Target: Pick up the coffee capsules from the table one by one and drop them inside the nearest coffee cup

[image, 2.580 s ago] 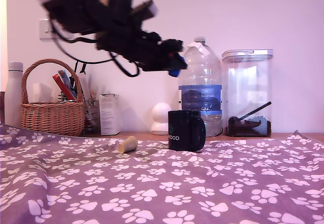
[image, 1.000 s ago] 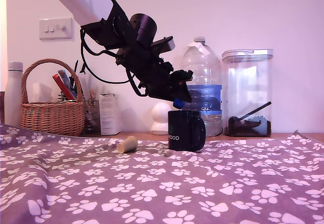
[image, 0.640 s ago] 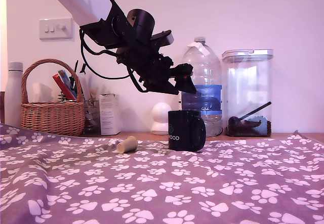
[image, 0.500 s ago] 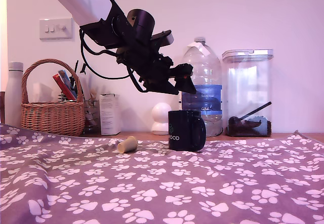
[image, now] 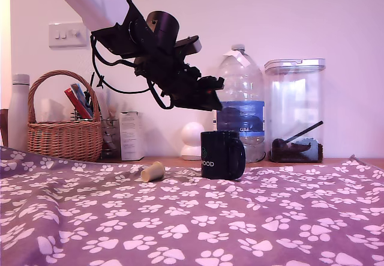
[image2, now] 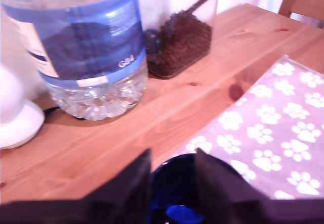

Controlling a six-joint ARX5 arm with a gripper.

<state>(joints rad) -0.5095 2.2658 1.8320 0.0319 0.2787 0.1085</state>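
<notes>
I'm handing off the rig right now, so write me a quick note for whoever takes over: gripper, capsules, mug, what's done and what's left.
Gripper: open and empty, hovering above the glossy black mug.
Bright blue capsule: the wrist view shows it lying inside the mug, seen between the gripper's fingers.
Beige capsule: on its side on the purple paw-print cloth table, at the exterior view's left of the mug, apart from it.
Done: blue capsule is in the mug.
Left: pick up the beige capsule and drop it in the same mug.
</notes>
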